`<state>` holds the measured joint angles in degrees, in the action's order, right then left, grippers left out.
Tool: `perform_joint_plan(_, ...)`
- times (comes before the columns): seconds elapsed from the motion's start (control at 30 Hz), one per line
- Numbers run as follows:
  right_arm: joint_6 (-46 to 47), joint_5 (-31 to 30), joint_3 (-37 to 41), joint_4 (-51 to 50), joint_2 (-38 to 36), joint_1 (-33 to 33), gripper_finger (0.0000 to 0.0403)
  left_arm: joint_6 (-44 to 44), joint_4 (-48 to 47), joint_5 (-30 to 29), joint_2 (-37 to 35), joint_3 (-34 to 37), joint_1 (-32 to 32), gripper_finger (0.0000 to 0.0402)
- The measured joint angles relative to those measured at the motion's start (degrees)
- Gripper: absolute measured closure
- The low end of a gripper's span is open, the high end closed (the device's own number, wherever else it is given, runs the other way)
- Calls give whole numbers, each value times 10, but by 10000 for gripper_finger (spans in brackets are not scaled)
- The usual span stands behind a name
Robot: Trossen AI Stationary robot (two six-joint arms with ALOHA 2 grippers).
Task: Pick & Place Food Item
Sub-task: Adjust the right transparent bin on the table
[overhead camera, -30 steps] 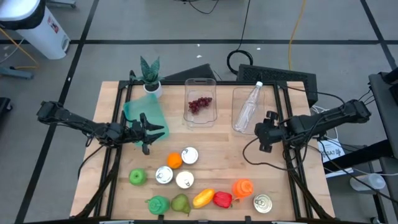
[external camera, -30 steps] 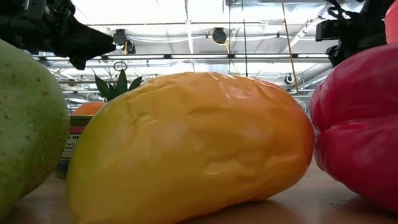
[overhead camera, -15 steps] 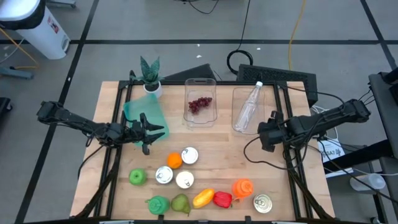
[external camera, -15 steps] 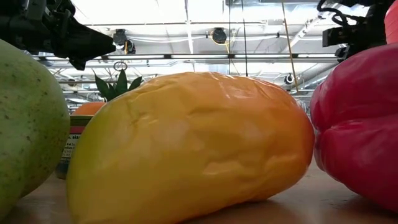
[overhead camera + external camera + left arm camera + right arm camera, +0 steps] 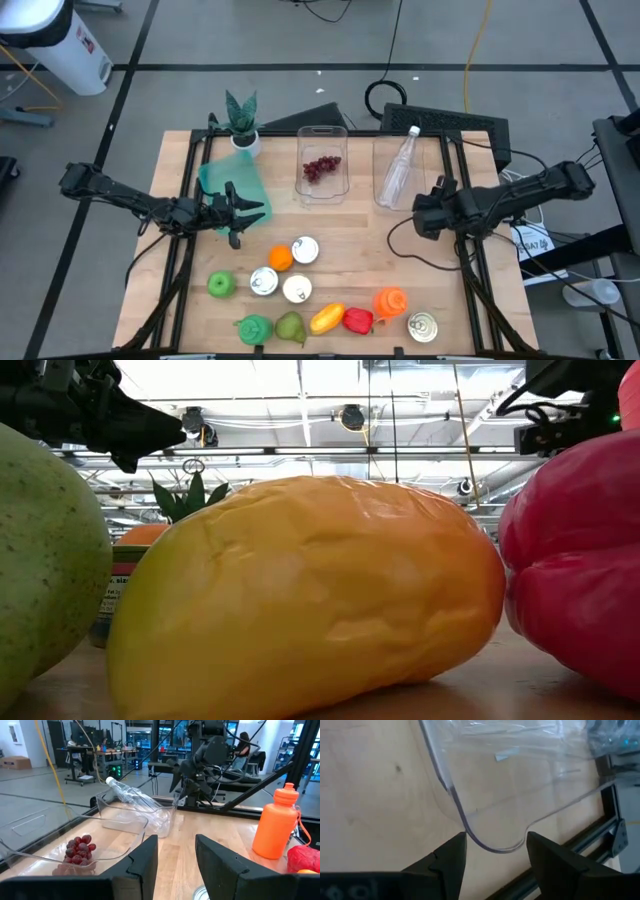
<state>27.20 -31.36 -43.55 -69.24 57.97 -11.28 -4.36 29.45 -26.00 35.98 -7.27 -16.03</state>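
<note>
On the left, we see the left gripper (image 5: pixel 243 211) hanging with its fingers apart and empty beside the teal container (image 5: pixel 228 181). In the middle, the grapes (image 5: pixel 320 167) lie in a clear bin (image 5: pixel 322 137). On the right, the right gripper (image 5: pixel 422 210) is open and empty, just at the near rim of the second clear bin (image 5: pixel 381 160) with the plastic bottle (image 5: pixel 398 170).

Bright overhead light, blurred foreground fruit

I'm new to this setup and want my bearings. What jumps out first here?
A cluster of colourful food sits at the table's near edge, with the yellow mango filling the low view. Behind it are two clear bins, one with grapes, one with a bottle. The right hand hangs open at the bottle bin's corner.
</note>
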Motion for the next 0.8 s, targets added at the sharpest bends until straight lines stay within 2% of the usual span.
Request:
perform_joint_plan(0.23,0,-1,0,0,3,62,209,1,0,0,0,0,0,261)
perform_joint_plan(0.43,-6,1,0,5,3,123,240,1,0,0,0,0,0,261)
perform_joint_plan(0.7,-104,75,-1,112,9,171,264,8,2,0,0,0,0,261)
perform_joint_plan(0.8,-118,76,-2,116,22,186,266,8,2,0,0,0,0,261)
